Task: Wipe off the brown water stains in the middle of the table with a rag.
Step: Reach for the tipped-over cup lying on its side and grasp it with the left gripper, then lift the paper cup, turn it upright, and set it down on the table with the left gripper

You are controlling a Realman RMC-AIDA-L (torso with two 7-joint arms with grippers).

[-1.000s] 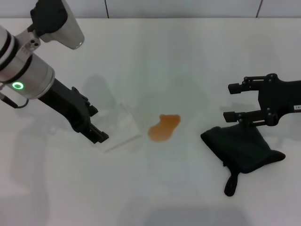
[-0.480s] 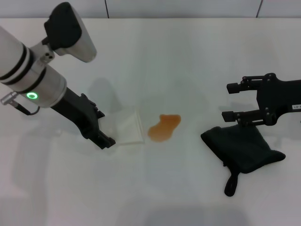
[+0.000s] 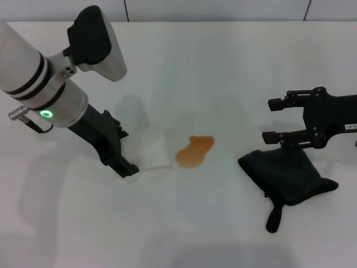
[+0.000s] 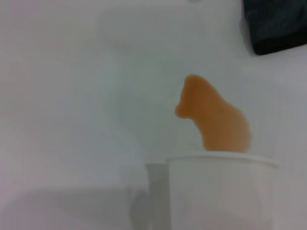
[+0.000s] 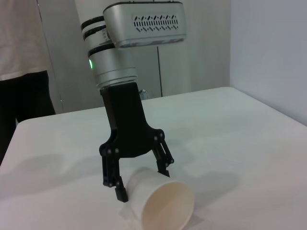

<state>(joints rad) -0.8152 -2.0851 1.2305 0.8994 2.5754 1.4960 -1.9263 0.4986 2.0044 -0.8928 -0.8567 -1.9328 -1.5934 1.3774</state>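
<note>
White, smooth, matte: the bench (image 3: 223, 72), which carries everything listed here.

Orange-brown stain (image 3: 194, 151): a small lobed patch of liquid near the middle of the bench, unwiped. It lies just beside the mouth of the paper cup and well apart from the rag. The left wrist view shows it (image 4: 216, 117) just beyond the cup's rim.

Black rag (image 3: 287, 174): soft cloth, bunched, lying flat on the bench to the right of the stain, with a short thin loop trailing from its near corner. Nothing grips it.

White paper cup (image 3: 154, 152): lying on its side, open mouth turned toward the stain. The right wrist view shows it (image 5: 160, 200) tipped over with its base end between the left jaws.

Left gripper (image 3: 127, 162): low over the bench, left of the stain. Its jaws are set around the base end of the cup, one finger on each side, holding it.

Right gripper (image 3: 271, 120): held above the bench just behind the rag. Its jaws are spread wide with nothing between them, and the nearer finger sits close above the rag's far edge.
</note>
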